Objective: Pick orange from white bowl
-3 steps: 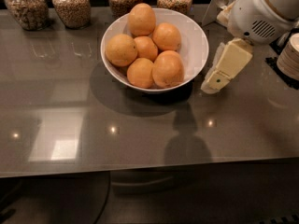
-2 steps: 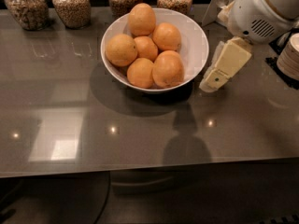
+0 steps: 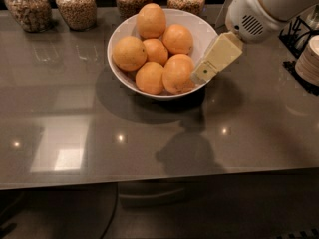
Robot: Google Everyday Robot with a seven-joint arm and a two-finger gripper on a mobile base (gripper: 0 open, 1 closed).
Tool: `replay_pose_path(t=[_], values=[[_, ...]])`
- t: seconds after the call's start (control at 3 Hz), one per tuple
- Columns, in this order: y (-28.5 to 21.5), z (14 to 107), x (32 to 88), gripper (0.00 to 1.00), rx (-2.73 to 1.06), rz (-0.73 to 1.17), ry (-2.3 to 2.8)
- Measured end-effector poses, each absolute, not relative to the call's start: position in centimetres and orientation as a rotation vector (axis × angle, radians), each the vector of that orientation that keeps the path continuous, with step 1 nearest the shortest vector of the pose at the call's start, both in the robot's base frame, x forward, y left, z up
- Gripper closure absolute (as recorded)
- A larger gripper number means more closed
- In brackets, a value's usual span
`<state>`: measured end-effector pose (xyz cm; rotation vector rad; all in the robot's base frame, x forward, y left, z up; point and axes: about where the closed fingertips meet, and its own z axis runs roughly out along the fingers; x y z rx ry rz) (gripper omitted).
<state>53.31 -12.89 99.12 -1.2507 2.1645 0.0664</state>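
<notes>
The white bowl (image 3: 201,30) stands at the back middle of the grey table and holds several oranges. The nearest orange (image 3: 175,72) lies at the bowl's front right. My gripper (image 3: 203,72), cream-coloured on a white arm, comes in from the upper right. Its tip is over the bowl's right rim, right beside that orange. It holds nothing that I can see.
Several glass jars of grain (image 3: 76,5) line the table's back edge. A stack of plates (image 3: 309,59) and a black rack (image 3: 298,34) stand at the right edge. The table's front edge (image 3: 149,179) runs across the lower part of the view.
My gripper has moved left, from beside the bowl to over its right rim. The bowl and oranges have not moved.
</notes>
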Motion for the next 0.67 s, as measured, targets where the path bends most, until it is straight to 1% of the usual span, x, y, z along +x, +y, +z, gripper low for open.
replay_pose_path(t=[0.33, 0.67], values=[[-12.2, 98.6, 55.5, 0.0, -1.097, 0.103, 2.217], [-11.3, 97.9, 57.5, 0.1, -0.977, 0.159, 2.237]])
